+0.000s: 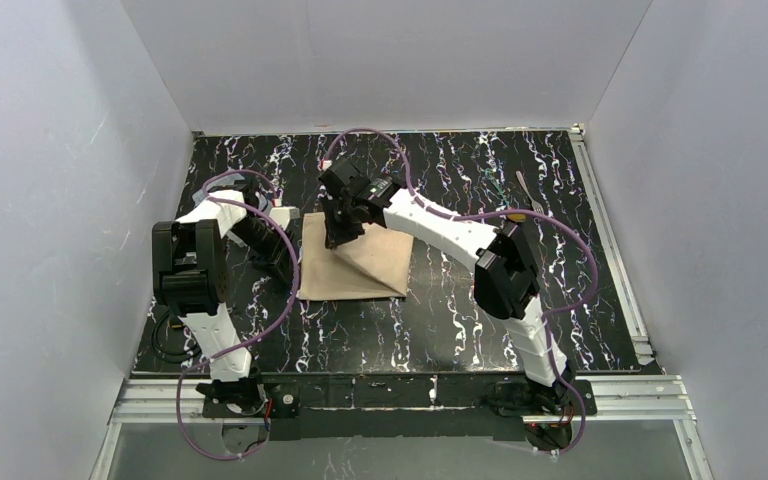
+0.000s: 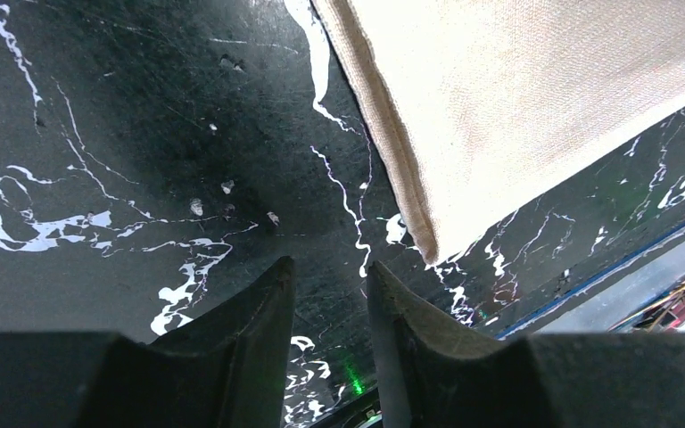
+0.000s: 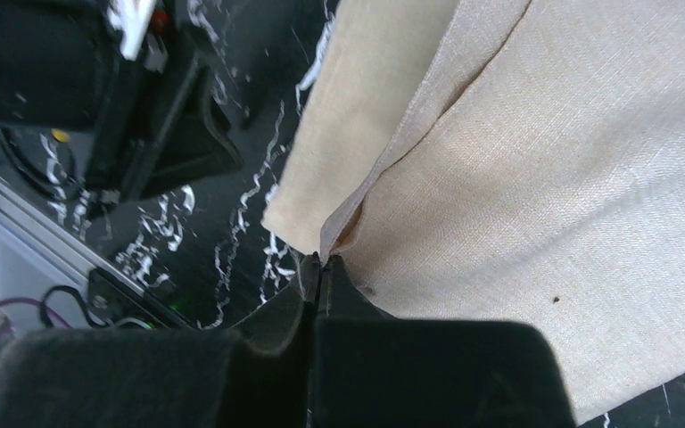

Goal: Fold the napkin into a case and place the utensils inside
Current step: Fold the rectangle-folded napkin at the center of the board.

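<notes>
The tan napkin (image 1: 360,268) lies folded in layers on the black marbled table, roughly square. My right gripper (image 1: 338,238) is at its far left corner, shut on the edge of the upper layer (image 3: 321,260), which rises in a slanted flap (image 3: 544,178). My left gripper (image 1: 286,272) hovers just left of the napkin's left edge. Its fingers (image 2: 328,266) stand apart with only bare table between them, and the napkin's hemmed corner (image 2: 428,241) lies just beyond the tips. A thin silver utensil (image 1: 527,188) lies at the back right, far from both grippers.
White walls enclose the table on three sides. A metal rail (image 1: 610,240) runs along the right edge and another along the near edge (image 1: 400,392). The left arm's black body (image 3: 143,107) sits close to the napkin's left side.
</notes>
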Controlling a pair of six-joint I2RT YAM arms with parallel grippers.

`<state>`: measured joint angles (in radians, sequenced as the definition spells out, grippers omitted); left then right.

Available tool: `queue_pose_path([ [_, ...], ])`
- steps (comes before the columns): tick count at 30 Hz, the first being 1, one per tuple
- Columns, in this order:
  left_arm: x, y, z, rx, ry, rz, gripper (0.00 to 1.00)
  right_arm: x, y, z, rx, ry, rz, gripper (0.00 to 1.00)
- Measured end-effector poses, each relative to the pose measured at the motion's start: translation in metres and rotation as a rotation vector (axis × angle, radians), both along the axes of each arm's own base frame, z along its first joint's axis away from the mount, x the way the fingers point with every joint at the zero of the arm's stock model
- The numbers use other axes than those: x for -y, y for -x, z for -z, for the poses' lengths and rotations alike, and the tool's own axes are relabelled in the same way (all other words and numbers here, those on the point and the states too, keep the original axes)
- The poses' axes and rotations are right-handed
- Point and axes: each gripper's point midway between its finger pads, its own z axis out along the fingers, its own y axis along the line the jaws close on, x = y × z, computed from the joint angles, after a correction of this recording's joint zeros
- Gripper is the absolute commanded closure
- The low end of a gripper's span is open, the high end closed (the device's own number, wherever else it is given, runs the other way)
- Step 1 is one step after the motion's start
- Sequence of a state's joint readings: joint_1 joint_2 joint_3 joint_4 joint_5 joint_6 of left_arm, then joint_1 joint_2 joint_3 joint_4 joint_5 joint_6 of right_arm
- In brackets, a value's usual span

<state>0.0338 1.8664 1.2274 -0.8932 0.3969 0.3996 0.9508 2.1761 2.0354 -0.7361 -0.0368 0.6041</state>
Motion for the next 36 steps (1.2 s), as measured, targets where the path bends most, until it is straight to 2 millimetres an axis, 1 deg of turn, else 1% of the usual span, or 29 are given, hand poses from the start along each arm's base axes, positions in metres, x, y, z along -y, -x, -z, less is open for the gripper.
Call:
queue_pose_path([
  [3, 0.001, 0.0, -0.001, -0.003, 0.016, -0.017, 0.68, -0.007, -0.006, -0.009, -0.001, -0.048, 0.021, 0.99],
  [5, 0.002, 0.0, -0.002, -0.005, 0.023, -0.024, 0.68, -0.008, -0.007, -0.01, -0.016, -0.064, 0.03, 0.99],
  [7, 0.003, 0.0, -0.002, -0.007, 0.03, -0.027, 0.68, -0.011, -0.003, -0.009, -0.027, -0.067, 0.022, 0.99],
  [9, 0.004, 0.0, -0.002, -0.007, 0.033, -0.029, 0.68, -0.016, 0.005, -0.006, -0.036, -0.068, 0.002, 0.99],
  [12, 0.004, 0.0, -0.002, -0.007, 0.036, -0.03, 0.69, -0.026, 0.023, 0.0, -0.054, -0.075, -0.042, 0.99],
  [14, 0.004, 0.0, -0.002, -0.007, 0.036, -0.03, 0.69, -0.03, 0.035, 0.008, -0.074, -0.072, -0.067, 0.99],
  [17, 0.004, 0.0, -0.002, -0.01, 0.036, -0.035, 0.7, -0.037, 0.048, 0.019, -0.103, -0.069, -0.097, 0.99],
  [20, 0.005, 0.0, -0.002, -0.015, 0.038, -0.041, 0.7, -0.043, 0.054, 0.028, -0.122, -0.073, -0.109, 0.99],
  [24, 0.006, 0.0, -0.001, -0.021, 0.043, -0.046, 0.7, -0.042, 0.056, 0.036, -0.136, -0.063, -0.102, 0.97],
  [25, 0.006, 0.0, -0.001, -0.021, 0.043, -0.047, 0.7, -0.042, 0.056, 0.038, -0.138, -0.062, -0.1, 0.87],
  [28, 0.006, 0.0, -0.001, -0.022, 0.047, -0.048, 0.7, -0.042, 0.057, 0.045, -0.15, -0.057, -0.095, 0.52],
  [29, 0.007, 0.0, -0.001, -0.022, 0.049, -0.048, 0.7, -0.043, 0.058, 0.049, -0.156, -0.057, -0.097, 0.42],
  [31, 0.007, 0.001, -0.002, -0.024, 0.051, -0.048, 0.7, -0.045, 0.059, 0.054, -0.173, -0.059, -0.097, 0.34],
  [34, 0.007, 0.001, -0.003, -0.029, 0.056, -0.05, 0.7, -0.046, 0.063, 0.063, -0.196, -0.057, -0.117, 0.32],
  [36, 0.008, 0.001, -0.006, -0.031, 0.058, -0.05, 0.7, -0.045, 0.063, 0.062, -0.207, -0.062, -0.127, 0.32],
])
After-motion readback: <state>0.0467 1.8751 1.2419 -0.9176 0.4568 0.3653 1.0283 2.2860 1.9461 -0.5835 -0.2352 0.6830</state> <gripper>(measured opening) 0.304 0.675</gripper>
